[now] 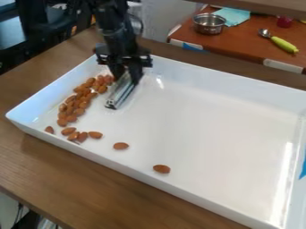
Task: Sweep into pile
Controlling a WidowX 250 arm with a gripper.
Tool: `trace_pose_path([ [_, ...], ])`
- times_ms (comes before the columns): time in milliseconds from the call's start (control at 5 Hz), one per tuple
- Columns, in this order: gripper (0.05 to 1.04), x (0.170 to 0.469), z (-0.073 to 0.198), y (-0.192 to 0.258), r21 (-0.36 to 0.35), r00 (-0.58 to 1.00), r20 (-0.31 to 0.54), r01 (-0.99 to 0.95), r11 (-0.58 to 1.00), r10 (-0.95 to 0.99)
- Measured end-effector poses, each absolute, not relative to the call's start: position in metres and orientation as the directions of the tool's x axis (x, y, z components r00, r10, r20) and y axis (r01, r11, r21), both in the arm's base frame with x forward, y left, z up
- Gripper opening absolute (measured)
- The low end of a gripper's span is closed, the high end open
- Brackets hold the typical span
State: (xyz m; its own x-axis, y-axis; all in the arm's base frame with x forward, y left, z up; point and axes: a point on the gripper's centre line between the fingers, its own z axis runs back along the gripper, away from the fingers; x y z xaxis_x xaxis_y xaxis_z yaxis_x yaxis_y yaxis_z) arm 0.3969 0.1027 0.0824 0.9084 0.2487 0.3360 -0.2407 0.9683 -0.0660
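At the far left corner of the white tray (pixel 209 72), the black gripper (pixel 128 77) hangs low, shut on a silver metal sweeper (pixel 121 93). The sweeper slants down to the tray floor. Many almonds (pixel 79 103) lie in a band along the tray's left side, just left of the sweeper, some near its upper end. A few more almonds (pixel 82 136) are grouped by the near left corner. Two lone ones lie along the near side: one almond (pixel 121 146) and, farther right, another almond (pixel 161 169).
The tray's raised walls surround the work area on a brown wooden table (pixel 83 172). Behind, a reddish table (pixel 251 42) holds a metal pot (pixel 209 23), a blue cloth (pixel 232 16) and a green-handled spoon (pixel 283 44).
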Motion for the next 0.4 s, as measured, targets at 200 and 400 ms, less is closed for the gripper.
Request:
trace_pose_path([
  [200, 0.375, 0.387, 0.084, 0.117, -0.043, 0.900, 0.277, -0.339, 0.940, 0.337],
  [400, 0.375, 0.368, 0.085, 0.127, -0.031, 0.856, 0.200, -0.480, 0.877, 0.476],
])
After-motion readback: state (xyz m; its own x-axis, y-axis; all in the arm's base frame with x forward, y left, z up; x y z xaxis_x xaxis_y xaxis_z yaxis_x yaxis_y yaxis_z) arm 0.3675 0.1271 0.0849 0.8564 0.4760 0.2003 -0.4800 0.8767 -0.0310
